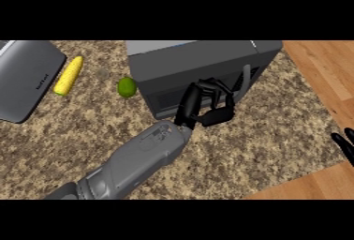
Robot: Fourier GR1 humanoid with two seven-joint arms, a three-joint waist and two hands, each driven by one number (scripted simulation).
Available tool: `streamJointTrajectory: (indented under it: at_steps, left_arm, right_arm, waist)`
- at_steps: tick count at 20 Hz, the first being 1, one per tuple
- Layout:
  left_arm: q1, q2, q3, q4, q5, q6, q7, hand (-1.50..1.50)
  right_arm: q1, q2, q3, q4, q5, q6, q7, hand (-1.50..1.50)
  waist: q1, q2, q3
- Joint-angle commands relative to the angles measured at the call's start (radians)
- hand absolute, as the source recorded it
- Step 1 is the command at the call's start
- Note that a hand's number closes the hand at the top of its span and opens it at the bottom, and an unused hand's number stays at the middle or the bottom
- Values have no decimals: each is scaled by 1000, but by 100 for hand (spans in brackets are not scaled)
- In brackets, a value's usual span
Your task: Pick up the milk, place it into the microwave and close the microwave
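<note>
The dark grey microwave (pixel 200 58) stands at the back middle of the counter, and its door looks closed, with the handle (pixel 244 78) at the right of its front. My left hand (pixel 206 102) rests against that door front, just left of the handle. Its fingers are strongly bent and hold nothing. No milk shows anywhere; I cannot tell whether it is inside the microwave. My right hand (pixel 343 144) rests open at the right edge of the view, fingers up.
A yellow corn cob (pixel 69 75) and a green lime (pixel 126 87) lie left of the microwave. A grey flat appliance (pixel 24 77) fills the far left corner. The speckled counter (pixel 262 140) ends at the right, with wooden floor (pixel 325 61) beyond.
</note>
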Motion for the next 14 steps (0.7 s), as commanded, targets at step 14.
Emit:
streamJointTrajectory:
  at_steps: [14]
  left_arm:
    - [-54,1,54,115,104,52,-123,150]
  right_arm:
    - [-21,-52,8,-53,-79,53,31,-150]
  waist:
    - [-21,24,-1]
